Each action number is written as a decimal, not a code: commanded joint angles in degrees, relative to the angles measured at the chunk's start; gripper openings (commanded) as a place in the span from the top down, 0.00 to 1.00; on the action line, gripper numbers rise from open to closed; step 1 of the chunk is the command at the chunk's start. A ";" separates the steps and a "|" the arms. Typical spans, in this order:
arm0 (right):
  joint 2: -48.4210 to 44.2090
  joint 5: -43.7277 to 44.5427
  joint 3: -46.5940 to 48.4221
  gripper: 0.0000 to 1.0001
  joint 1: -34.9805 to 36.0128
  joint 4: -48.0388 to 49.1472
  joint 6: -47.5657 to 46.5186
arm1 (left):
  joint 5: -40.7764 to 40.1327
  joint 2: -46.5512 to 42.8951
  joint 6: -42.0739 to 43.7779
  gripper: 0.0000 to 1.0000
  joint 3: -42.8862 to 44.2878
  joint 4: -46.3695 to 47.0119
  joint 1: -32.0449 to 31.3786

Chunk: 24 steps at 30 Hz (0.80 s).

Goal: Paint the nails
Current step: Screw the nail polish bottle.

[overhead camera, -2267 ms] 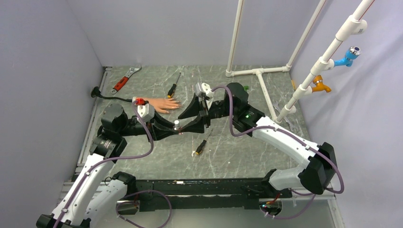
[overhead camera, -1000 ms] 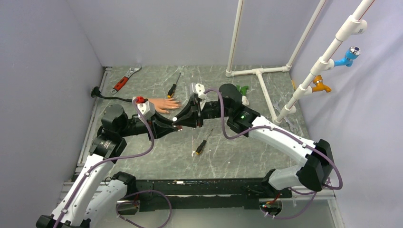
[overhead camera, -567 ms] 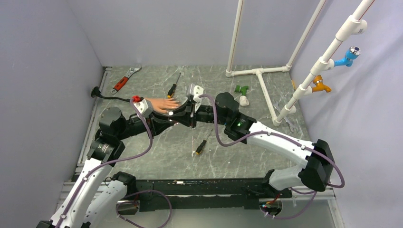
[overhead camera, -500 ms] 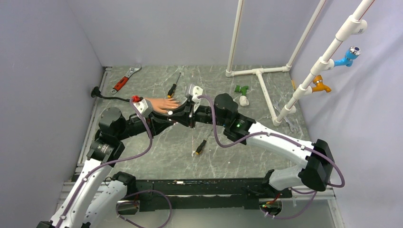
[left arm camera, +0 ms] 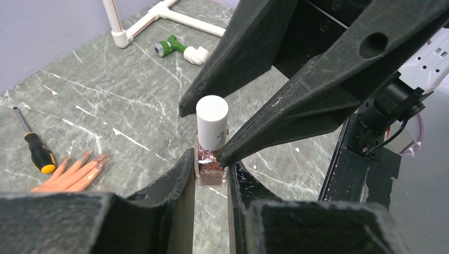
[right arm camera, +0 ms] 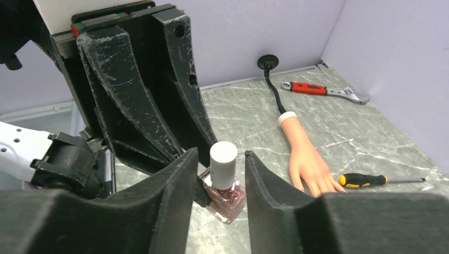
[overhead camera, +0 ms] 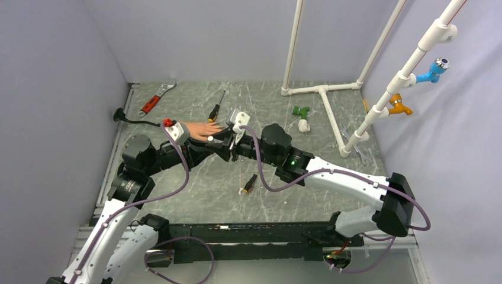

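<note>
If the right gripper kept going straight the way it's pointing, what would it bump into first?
Most likely the white cap of the polish bottle, which stands between the open fingers of the right gripper. Just behind it is the left gripper, clamped on the bottle's glass body.

Bottle (left arm camera: pixel 211 143): white cap, pink glitter polish. Hand (right arm camera: pixel 306 156): flesh-coloured, white cuff. Table (overhead camera: pixel 207 198): grey-green marble pattern, white veins. Screwdriver (right arm camera: pixel 362 180): black-orange handle.

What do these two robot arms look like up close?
The left arm and right arm have white shells, black joints and a purple cable along each. Their jaws are black, wedge-shaped, scuffed. A green light glows on the right one.
</note>
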 commanded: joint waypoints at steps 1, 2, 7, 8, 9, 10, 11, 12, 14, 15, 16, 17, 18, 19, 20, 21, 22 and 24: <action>-2.24 -1.31 -0.51 0.51 1.62 1.83 -0.72 | -1.17 -0.55 -0.21 1.00 0.97 3.11 0.22; -2.56 -1.63 -0.57 0.41 1.70 1.74 -0.71 | -1.02 -0.50 -0.20 1.00 0.98 3.12 0.20; -5.27 -3.04 -2.77 0.20 1.71 2.84 -1.03 | -0.71 -0.65 -0.11 1.00 0.90 3.16 0.20; -5.98 -3.33 -3.21 0.18 1.66 2.81 -1.40 | -0.63 -0.73 -0.11 1.00 0.89 3.20 0.21; -6.99 -4.15 -3.61 0.18 1.55 2.56 -1.93 | -0.34 -0.86 -0.07 1.00 0.78 3.28 0.24; -7.60 -4.65 -3.88 0.17 1.62 1.76 -2.70 | 0.02 -0.90 -0.03 1.00 0.81 3.32 0.22; -8.26 -5.26 -4.16 0.17 1.47 0.78 -3.69 | 0.68 -0.94 -0.10 1.00 0.72 3.50 0.20; -9.00 -6.55 -4.45 0.17 1.21 -0.28 -4.53 | 1.63 -0.93 0.15 1.00 0.80 3.55 0.20; -10.23 -12.15 -4.42 0.17 -1.77 -3.14 -5.43 | 4.52 -0.93 0.69 1.00 0.77 3.92 0.20; -10.72 -15.83 -4.23 0.18 -3.88 -3.85 -4.92 | 6.37 -0.88 0.70 1.00 0.74 4.34 0.20; -11.36 -20.17 -4.17 0.19 -6.53 -4.07 -3.80 | 8.27 -0.74 0.79 1.00 0.66 4.84 0.20; -11.98 -24.83 -4.29 0.20 -8.93 -3.74 -2.16 | 10.31 -0.52 0.85 1.00 0.62 5.25 0.20; -12.62 -28.21 -4.38 0.21 -11.12 -3.24 -0.95 | 12.27 -0.33 0.78 1.00 0.63 5.64 0.21; -13.11 -31.35 -4.54 0.22 -12.74 -2.72 -0.27 | 15.12 -0.02 0.76 1.00 0.71 6.04 0.22; -13.55 -33.65 -4.53 0.24 -13.63 -2.91 -0.21 | 17.24 0.23 0.61 1.00 0.68 6.60 0.20; -13.69 -35.71 -4.16 0.25 -14.17 -3.61 -0.53 | 19.03 0.51 0.39 1.00 0.64 7.23 0.20; -13.54 -37.40 -3.17 0.27 -14.48 -4.78 -0.77 | 20.39 0.63 0.15 1.00 0.49 7.89 0.20; -12.74 -40.96 -1.62 0.30 -14.62 -6.17 -0.47 | 22.26 1.03 -0.43 1.00 0.30 8.89 0.20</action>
